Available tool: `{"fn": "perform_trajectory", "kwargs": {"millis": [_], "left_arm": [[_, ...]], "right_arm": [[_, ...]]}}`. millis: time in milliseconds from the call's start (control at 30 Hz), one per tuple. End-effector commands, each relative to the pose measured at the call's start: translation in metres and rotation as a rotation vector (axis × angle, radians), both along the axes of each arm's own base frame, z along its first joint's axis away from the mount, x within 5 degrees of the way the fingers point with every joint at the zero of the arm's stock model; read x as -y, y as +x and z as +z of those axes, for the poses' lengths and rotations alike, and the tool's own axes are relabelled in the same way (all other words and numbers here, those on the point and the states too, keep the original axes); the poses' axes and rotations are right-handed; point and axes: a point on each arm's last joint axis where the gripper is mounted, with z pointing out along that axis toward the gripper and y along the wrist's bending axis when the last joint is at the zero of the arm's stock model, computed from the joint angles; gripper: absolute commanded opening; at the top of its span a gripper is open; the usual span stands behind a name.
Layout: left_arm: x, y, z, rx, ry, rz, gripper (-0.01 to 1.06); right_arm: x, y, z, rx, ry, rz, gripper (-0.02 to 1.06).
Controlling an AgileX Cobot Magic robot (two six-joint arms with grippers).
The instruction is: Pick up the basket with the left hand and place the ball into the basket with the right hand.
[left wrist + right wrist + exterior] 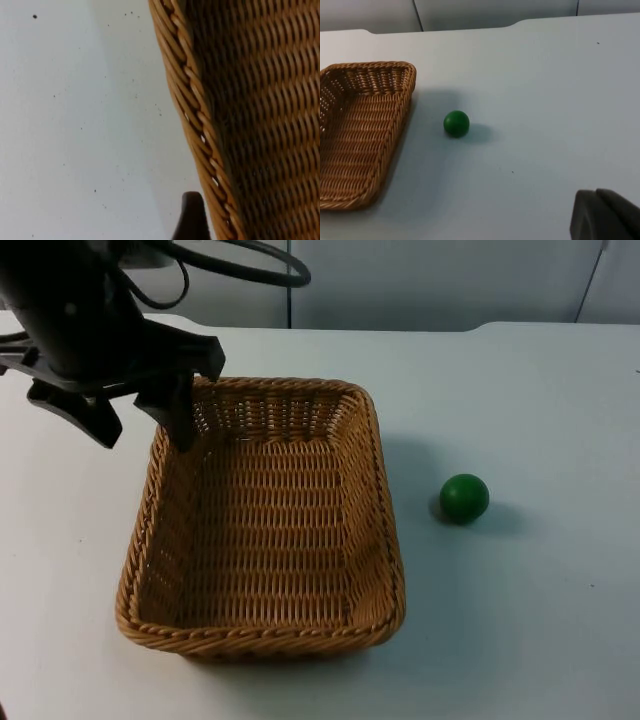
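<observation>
A rectangular woven wicker basket sits on the white table left of centre. My left gripper is open at the basket's far left corner, one finger inside the wall and the other outside it, straddling the rim. The left wrist view has the braided basket rim running past a black fingertip on the outer side. A small green ball rests on the table just right of the basket, untouched. In the right wrist view the ball lies beside the basket, well ahead of my right gripper, which waits.
The white table top ends at a grey partition wall behind the basket. Bare table lies around the ball and in front of the basket.
</observation>
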Motion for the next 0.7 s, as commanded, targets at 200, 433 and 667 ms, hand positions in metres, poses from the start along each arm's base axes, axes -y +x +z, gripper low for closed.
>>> {"fn": "perform_trajectory", "kwargs": {"millis": [200, 433, 667], "left_arm": [[0.004, 0.011, -0.020, 0.033, 0.024, -0.009, 0.63], [0.003, 0.016, -0.036, 0.037, 0.047, -0.015, 0.63], [0.004, 0.019, -0.062, -0.017, 0.066, -0.014, 0.63]], "right_arm": [[0.000, 0.001, 0.000, 0.011, 0.005, -0.004, 0.00], [0.000, 0.001, 0.000, 0.011, 0.005, -0.004, 0.00], [0.000, 0.001, 0.000, 0.011, 0.005, -0.004, 0.00]]}}
